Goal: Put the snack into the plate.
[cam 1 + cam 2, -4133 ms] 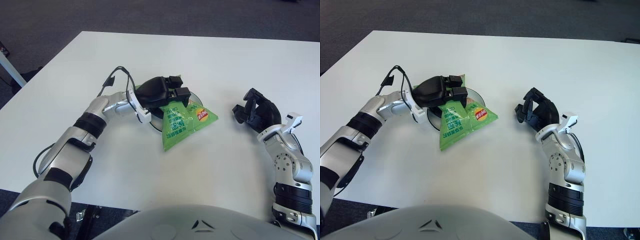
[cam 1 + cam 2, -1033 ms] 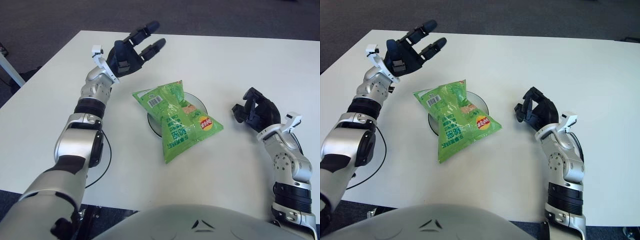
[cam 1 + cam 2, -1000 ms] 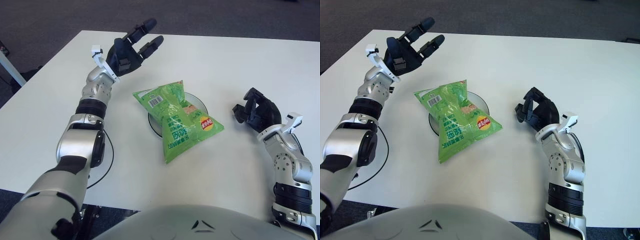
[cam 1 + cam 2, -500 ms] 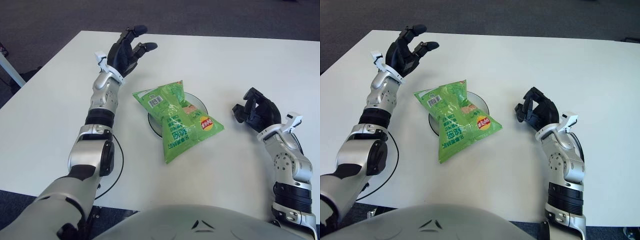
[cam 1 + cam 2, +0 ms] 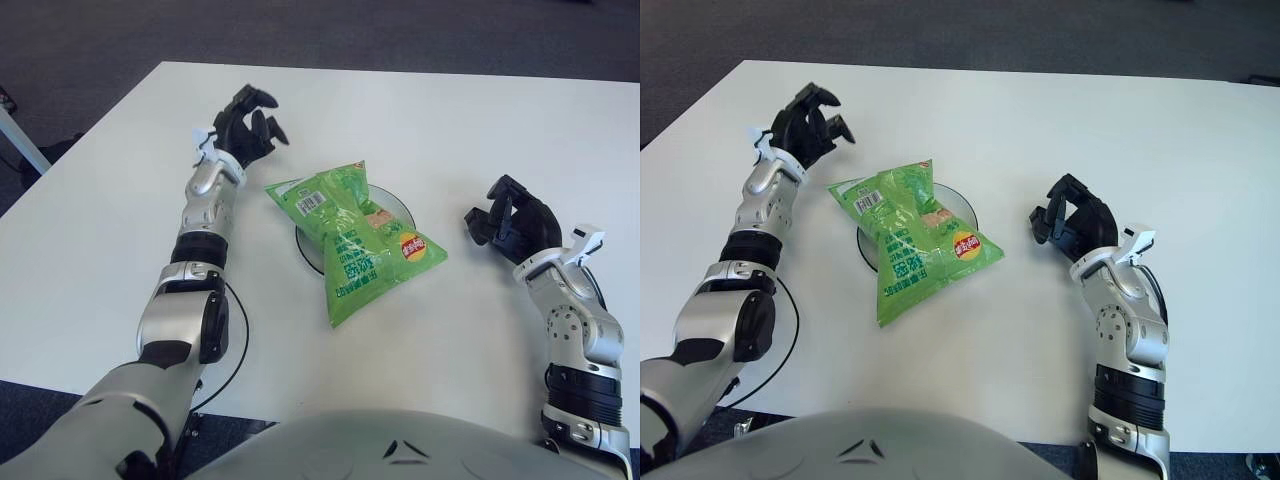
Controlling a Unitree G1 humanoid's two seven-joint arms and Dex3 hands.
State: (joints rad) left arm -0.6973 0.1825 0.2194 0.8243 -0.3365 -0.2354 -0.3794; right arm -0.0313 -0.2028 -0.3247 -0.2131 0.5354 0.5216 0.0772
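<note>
A green snack bag [image 5: 348, 232] lies across a small round plate [image 5: 397, 208], covering most of it, with its lower end hanging over onto the white table [image 5: 430, 120]. My left hand [image 5: 248, 128] is up and to the left of the bag, apart from it, with its fingers curled and holding nothing. To the right of the plate shows my right hand [image 5: 510, 220], its fingers curled and holding nothing.
A black cable [image 5: 232, 330] loops beside my left forearm near the table's front left edge. Dark carpet [image 5: 300, 30] lies beyond the table's far edge.
My left hand has let go of the bag, left it on the plate and drawn back up and left. Over the last second it dropped lower and its spread fingers curled in. The right hand stayed still.
</note>
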